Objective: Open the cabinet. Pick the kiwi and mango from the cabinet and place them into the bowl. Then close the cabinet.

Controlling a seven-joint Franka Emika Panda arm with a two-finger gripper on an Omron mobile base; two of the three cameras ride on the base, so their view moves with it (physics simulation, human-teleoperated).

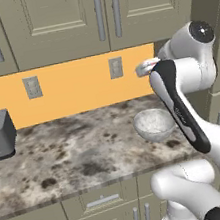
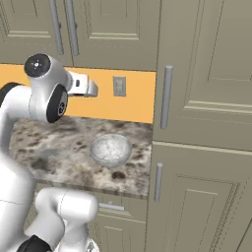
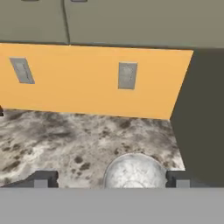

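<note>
My pincer (image 3: 111, 179) hangs above the marbled desk (image 1: 64, 155) with its fingers spread wide and nothing between them, aimed forward and down so the speckled bowl (image 1: 154, 124) sits just under it. The bowl rests near the desk's right end, beside the tall cupboard (image 2: 206, 123), handy for dropping fruit into. The cabinet (image 1: 101, 12) above the orange backsplash (image 1: 72, 85) has both panelled doors shut, its two bar handles (image 1: 107, 8) side by side at the seam, so the kiwi and mango are hidden inside. I judge opening a door comes first, which means lifting my hand to a handle.
</note>
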